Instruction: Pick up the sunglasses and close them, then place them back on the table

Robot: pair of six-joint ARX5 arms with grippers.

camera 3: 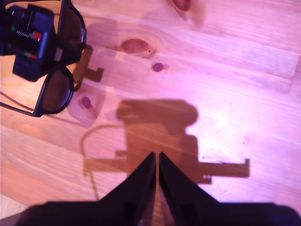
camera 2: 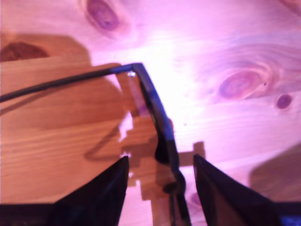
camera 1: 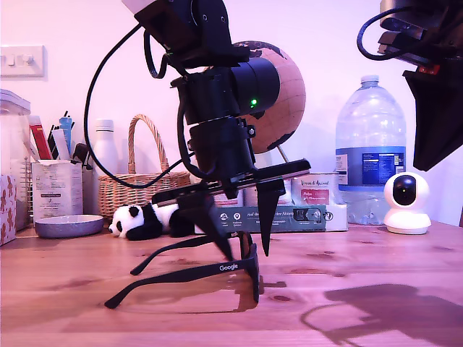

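Sunglasses [camera 2: 160, 127] between first tool [camera 2: 160, 165] tips

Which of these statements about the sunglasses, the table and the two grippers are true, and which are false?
1. The sunglasses rest on the table with both arms unfolded. True.
2. My first gripper is shut on the sunglasses. False: it is open, with the frame between its fingers.
3. My second gripper is shut and holds nothing. True.
4. The white lettering on one arm reads "Sony". False: it reads "Google".
5. My second gripper touches the sunglasses. False: it hangs apart over bare wood.
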